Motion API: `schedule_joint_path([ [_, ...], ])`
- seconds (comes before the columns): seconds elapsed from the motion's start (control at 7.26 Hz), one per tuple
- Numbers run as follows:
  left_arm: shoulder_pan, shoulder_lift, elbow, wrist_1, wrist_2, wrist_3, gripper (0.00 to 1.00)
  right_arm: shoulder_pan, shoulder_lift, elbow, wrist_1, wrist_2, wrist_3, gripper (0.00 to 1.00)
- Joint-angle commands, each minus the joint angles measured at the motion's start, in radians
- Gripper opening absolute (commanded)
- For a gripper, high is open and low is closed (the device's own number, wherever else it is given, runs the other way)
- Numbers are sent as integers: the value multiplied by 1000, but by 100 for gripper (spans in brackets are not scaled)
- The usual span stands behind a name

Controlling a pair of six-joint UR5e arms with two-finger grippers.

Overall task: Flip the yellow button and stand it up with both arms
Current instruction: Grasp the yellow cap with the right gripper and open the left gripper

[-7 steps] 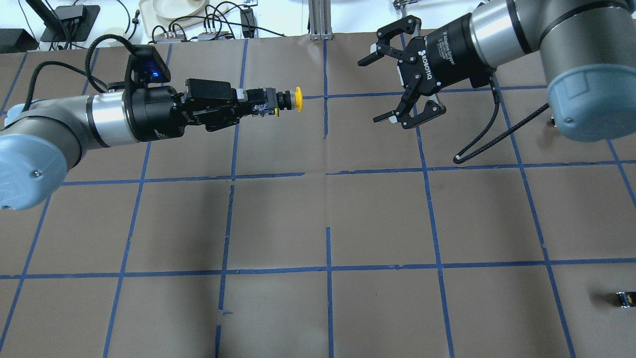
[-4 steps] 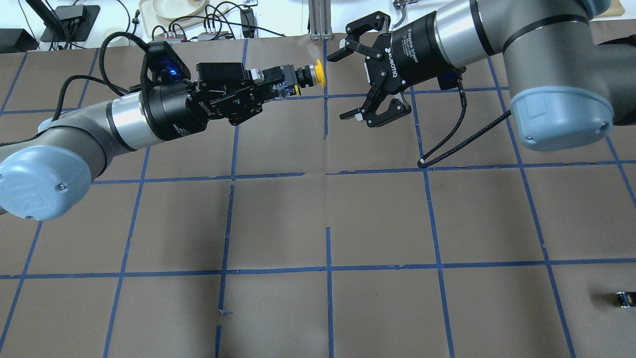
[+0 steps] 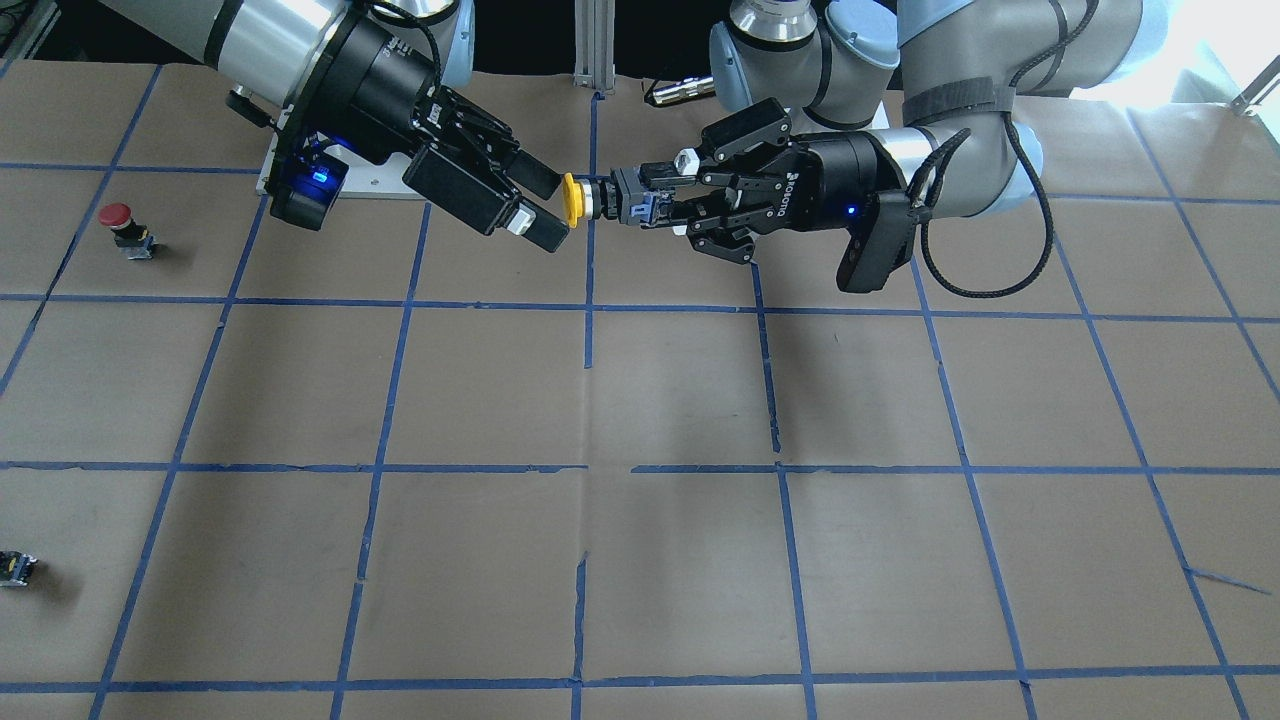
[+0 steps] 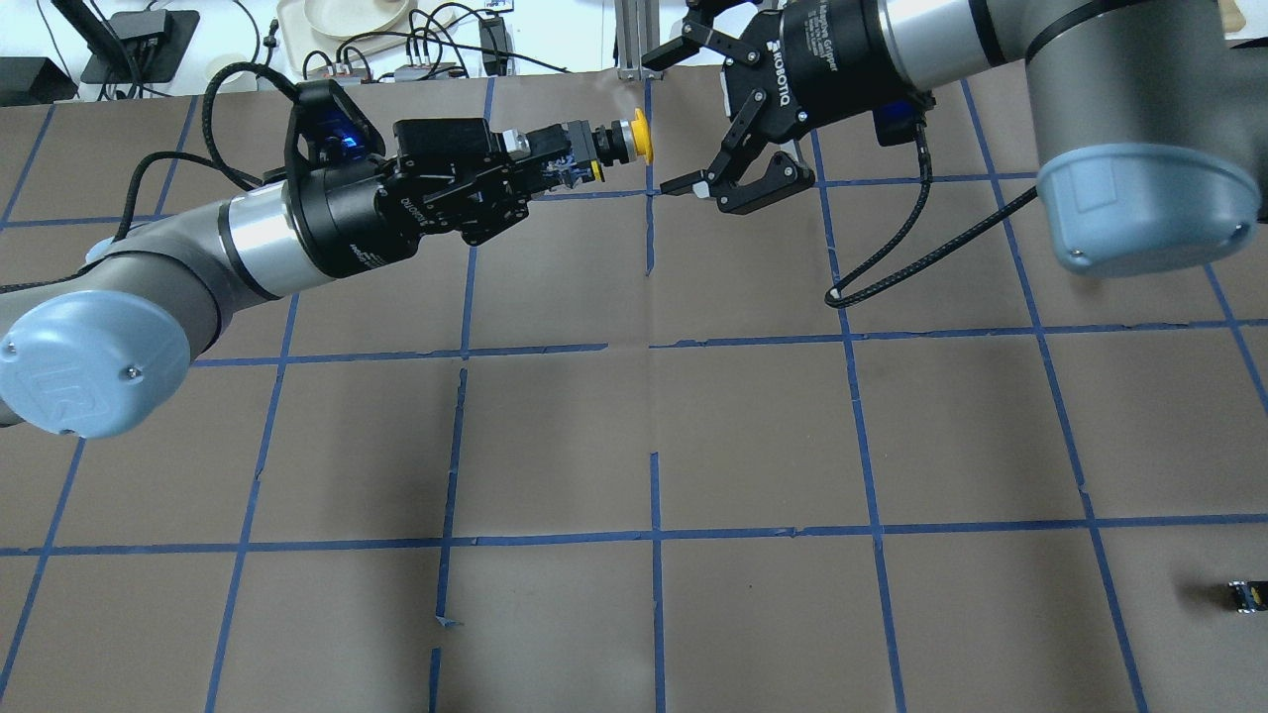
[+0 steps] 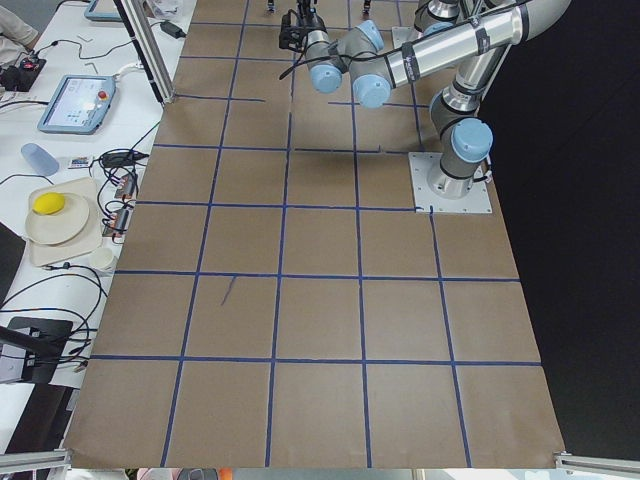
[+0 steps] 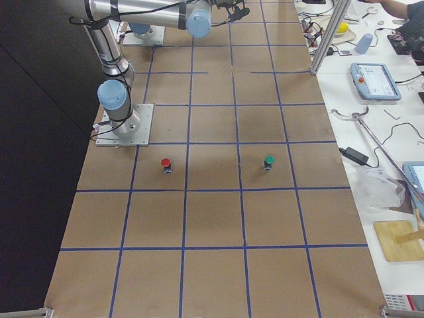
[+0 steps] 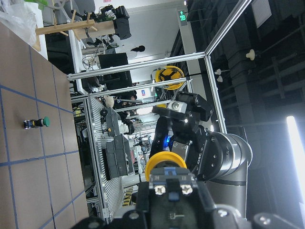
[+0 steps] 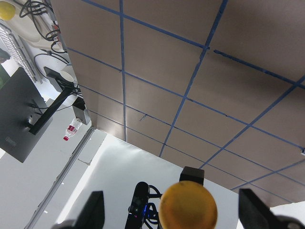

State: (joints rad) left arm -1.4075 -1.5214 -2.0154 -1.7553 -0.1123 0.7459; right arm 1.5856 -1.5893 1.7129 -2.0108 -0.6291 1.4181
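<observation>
My left gripper [image 4: 570, 158] is shut on the black-grey body of the yellow button [image 4: 642, 134] and holds it level, high over the table's far middle, with the cap facing my right gripper. My right gripper [image 4: 666, 121] is open, and its fingertips reach either side of the cap without touching it. In the front-facing view the cap [image 3: 570, 200] sits at the tips of the right gripper [image 3: 553, 210], and the left gripper [image 3: 632, 208] holds the body. The right wrist view shows the cap [image 8: 188, 207] low between its spread fingers [image 8: 93, 214].
A red-capped button [image 3: 118, 218] stands on the table on my right side. A green-capped one [image 6: 268, 161] stands farther out. Cables and a tray lie beyond the far edge.
Both arms have moved up and slightly toward each other. The right gripper, still open, has closed the gap and now brackets the yellow cap.
</observation>
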Motion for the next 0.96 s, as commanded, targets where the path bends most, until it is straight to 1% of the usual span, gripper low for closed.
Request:
schedule_joint_path([
  [0.0,-1,0,1,2,0,1,17,16,-5,11,0,2,7,98],
  [0.28,-1,-2,0,4,0,1,17,36,0,10,0,2,9,97],
  [0.41,-1,-2,1,5,0,1,17,36,2,10,0,2,7,90],
  [0.55,-1,1,0,5,2,1,17,36,5,8,0,0,5,77],
  [0.69,-1,3,0,5,2,1,17,31,6,8,0,2,5,59],
  [0.83,-1,3,-2,5,2,3,17,30,3,8,0,3,5,44],
])
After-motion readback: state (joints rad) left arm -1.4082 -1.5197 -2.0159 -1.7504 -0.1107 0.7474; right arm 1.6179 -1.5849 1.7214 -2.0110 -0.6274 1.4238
